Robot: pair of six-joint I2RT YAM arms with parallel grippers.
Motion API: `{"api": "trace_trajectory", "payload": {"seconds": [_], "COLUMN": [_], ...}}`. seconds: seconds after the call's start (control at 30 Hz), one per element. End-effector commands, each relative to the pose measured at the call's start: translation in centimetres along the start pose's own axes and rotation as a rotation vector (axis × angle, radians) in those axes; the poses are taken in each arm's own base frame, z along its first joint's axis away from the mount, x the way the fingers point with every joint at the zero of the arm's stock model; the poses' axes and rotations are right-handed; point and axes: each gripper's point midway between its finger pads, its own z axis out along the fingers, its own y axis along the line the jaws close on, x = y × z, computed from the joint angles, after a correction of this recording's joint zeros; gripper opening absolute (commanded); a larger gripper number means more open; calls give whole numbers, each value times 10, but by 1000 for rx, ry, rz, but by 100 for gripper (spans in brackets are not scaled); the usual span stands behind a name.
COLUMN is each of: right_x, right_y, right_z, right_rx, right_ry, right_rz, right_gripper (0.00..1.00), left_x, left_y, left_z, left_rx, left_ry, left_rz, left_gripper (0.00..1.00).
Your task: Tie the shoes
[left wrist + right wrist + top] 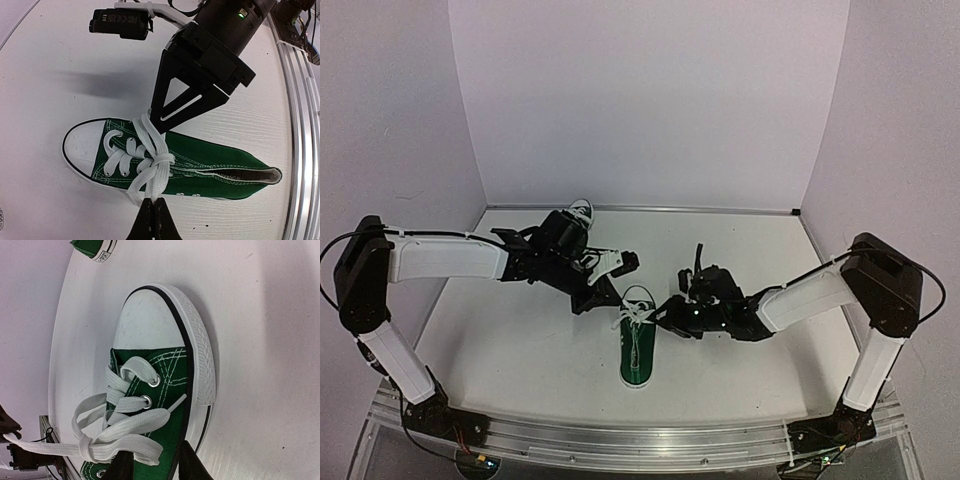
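The far shoe is mostly hidden behind the left arm. Only its white toe and a bit of green show from above, and the right wrist view cuts it off at the top edge. It lies at the far left of the table, well apart from the other shoe.

The near shoe lies at the middle of the table between the two arms, with its toe pointing far and its heel near. It seems to stand on its sole. Its white lace is tied into a loose bow over the tongue. The opening at the heel end shows only a narrow strip of pale lining.

The left gripper sits just left of the shoe, and its jaws are closed on a strand of the lace that runs out from the knot. The right gripper sits just right of the shoe at the laced part. Its jaws stand partly apart, with green canvas showing in the gap. Two strands rise from the knot to one of its fingers. Whether they are hooked over it or only lie against it is hard to make out.

A metal rail runs along the near edge of the table, and a plain pale wall closes the far side.
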Motion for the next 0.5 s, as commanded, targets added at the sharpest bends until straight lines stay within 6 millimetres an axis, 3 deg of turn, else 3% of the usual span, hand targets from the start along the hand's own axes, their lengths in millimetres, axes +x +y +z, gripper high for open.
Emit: {"api": "trace_trajectory", "payload": {"seconds": [0.0,0.47], "right_x": [-7,0], "right_y": [13,16], "right_z": [3,11], "right_rx": [-15,-34], "right_ry": [-21,-12], "right_rz": [-2,31], "right_gripper": [28,26], "left_x": [-25,-31], "left_y": [2,2], "left_z": [-17,-28], "left_rx": [-25,-52], "left_ry": [-86,-112], "left_rz": [25,40], "left_gripper": [0,0]}}
